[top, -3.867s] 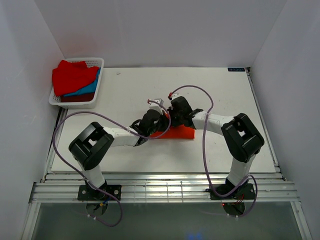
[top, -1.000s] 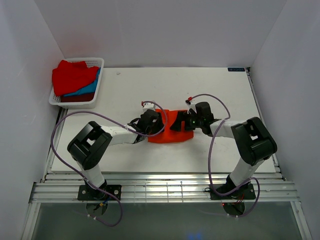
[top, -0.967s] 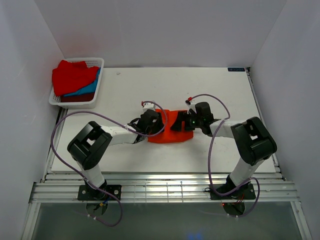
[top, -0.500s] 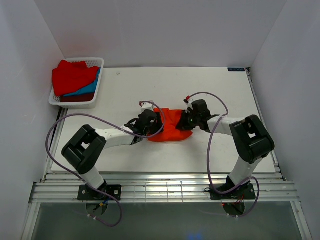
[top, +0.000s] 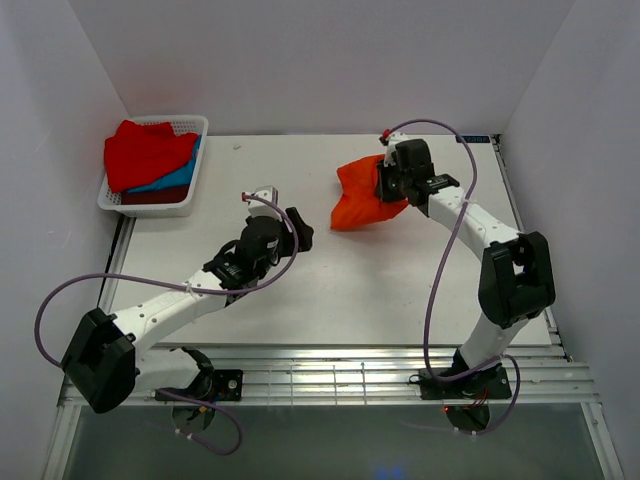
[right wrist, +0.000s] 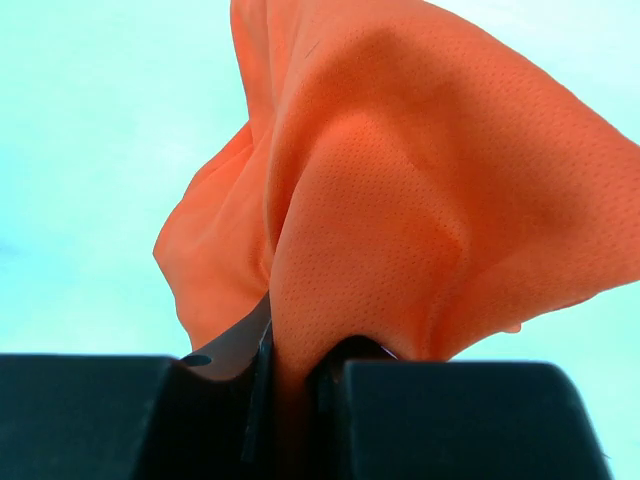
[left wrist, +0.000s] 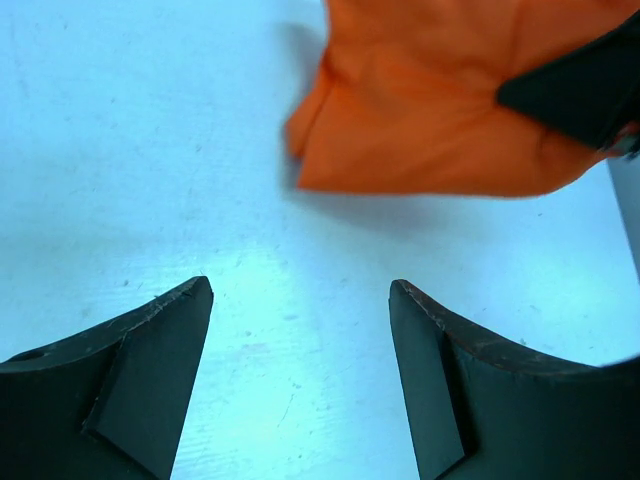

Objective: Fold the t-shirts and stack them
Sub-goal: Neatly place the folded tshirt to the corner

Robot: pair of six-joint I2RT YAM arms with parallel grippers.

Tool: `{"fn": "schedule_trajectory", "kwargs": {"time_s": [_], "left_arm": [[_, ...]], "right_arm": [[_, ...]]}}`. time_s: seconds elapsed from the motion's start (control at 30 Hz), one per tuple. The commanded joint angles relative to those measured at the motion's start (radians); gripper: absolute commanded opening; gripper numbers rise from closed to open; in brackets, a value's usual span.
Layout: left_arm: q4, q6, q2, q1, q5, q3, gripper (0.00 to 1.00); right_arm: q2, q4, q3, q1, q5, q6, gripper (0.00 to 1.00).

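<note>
- Fingers [right wrist: 215,395] of the right gripper [top: 385,182]: pressed together on a fold of the orange-red shirt [top: 358,203], with cloth squeezed between them and no gap to see in the right wrist view.
- Fingers [left wrist: 160,340] of the left gripper [top: 296,229]: spread wide, with nothing between them and only bare table [top: 400,290] below.
- Orange-red shirt: hangs bunched from the right gripper over the far right part of the table, well apart from the left gripper. Lowest corner touching the surface or not: cannot tell.
- Other shirts [top: 148,152]: red, blue and a dark one, heaped in the white basket [top: 150,209] at the far left corner.
- Step in hand, by judgement: bring the hanging shirt down and spread it flat, ready for a fold. No neat fold to see in it now.
- Lower slowly, with the free edge down first, then draw the pinched edge gently away from it, to unroll the cloth and not pile it.
- Hold the pinch firm. Thin mesh cloth, probably easy to lose from one small grip.
- Bring the left gripper to a second corner before any pull. Otherwise, most likely only a bundle again.
- Choose a spot near the middle of the table, probably within reach of both arms.
</note>
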State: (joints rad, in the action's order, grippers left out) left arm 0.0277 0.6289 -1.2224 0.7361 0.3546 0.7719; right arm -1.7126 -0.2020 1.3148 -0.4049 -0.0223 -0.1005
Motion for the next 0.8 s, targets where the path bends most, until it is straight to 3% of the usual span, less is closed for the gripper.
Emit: {"fn": "schedule_trajectory", "kwargs": {"time_s": [0.0,0.3,0.77], "left_arm": [[-0.087,0.029,0.037,-0.003,0.023,-0.055,0.82],[-0.118,0.072,0.054,-0.003,0.007,-0.106,0.82],[-0.163,0.126,-0.019,-0.003,-0.005,-0.091,0.80]], "right_arm": [[-0.041,-0.111,0.096,0.072,0.055,0.096,0.08],[-0.194,-0.264,0.305,0.294,-0.033,0.257,0.08],[-0.462,-0.433,0.541,0.572,-0.045,0.387,0.08]]}}
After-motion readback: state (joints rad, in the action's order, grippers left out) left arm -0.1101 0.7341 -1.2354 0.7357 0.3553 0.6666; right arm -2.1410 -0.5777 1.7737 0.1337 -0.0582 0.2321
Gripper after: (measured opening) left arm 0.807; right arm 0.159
